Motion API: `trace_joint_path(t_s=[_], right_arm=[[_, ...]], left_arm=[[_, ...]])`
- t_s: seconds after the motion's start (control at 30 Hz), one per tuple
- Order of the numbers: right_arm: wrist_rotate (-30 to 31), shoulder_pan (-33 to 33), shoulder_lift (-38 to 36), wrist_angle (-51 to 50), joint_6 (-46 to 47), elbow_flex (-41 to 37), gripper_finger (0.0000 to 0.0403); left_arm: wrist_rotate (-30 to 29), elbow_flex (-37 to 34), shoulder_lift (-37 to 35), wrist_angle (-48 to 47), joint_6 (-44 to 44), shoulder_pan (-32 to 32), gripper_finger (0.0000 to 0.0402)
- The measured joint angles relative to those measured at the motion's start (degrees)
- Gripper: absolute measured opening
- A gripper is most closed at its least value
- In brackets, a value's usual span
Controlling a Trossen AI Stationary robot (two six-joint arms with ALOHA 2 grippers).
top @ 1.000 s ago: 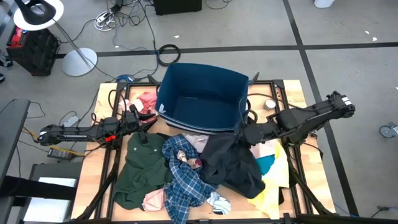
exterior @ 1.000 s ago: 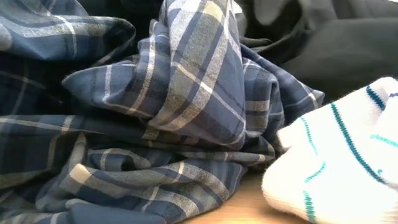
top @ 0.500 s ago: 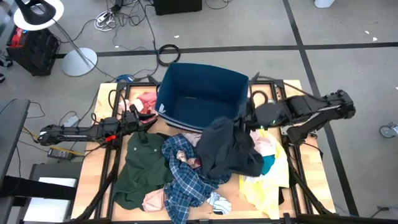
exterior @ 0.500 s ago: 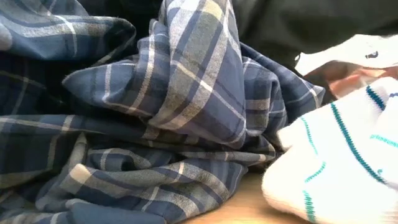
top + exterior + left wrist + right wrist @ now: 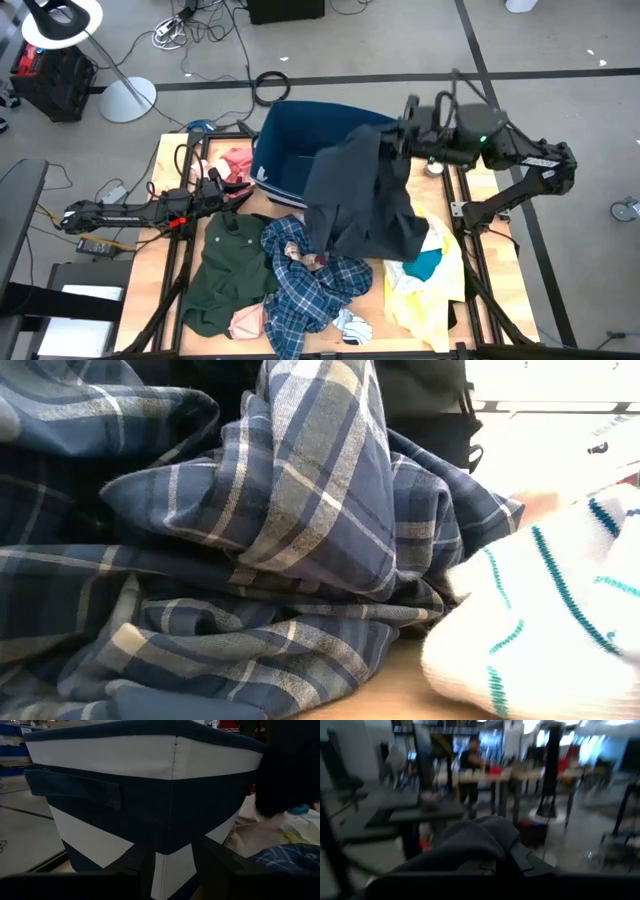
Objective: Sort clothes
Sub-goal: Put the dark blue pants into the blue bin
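At 12 o'clock, right gripper (image 5: 400, 137) clenched on black top (image 5: 362, 200); clear navy bin (image 5: 290, 120) rim before release. Left gripper (image 5: 225, 190) fingers spread, idle at 9 o'clock.

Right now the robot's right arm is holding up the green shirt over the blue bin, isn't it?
Not quite. The right gripper is holding up the black top, not the green shirt. The high view shows the green shirt lying on the table near the left arm, while the black top hangs over the edge of the blue bin.
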Motion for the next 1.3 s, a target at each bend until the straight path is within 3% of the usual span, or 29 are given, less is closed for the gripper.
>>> trace_joint_path(t_s=[0.17,0.43,0.6,0.97,1.3], right_arm=[[-3.4,-4.6,0.3,10.0,-4.6,0.0,0.0002],[-13.4,-13.4,2.8,22.4,-4.2,0.1,0.0002],[-15.6,-17.9,5.6,26.3,-4.0,0.1,0.0002],[-17.8,-22.8,13.6,24.1,-0.5,0.0,0.0006],[-15.8,-22.6,15.3,7.9,-0.5,0.0,0.0006]], left_arm=[[0.0,0.0,0.0,0.0,0.0,0.0,0.0133],[0.0,0.0,0.0,-0.2,0.0,0.0,0.0133],[0.0,0.0,0.0,0.0,0.0,0.0,0.0133],[0.0,0.0,0.0,0.0,0.0,0.0,0.0133],[0.0,0.0,0.0,0.0,0.0,0.0,0.0133]])
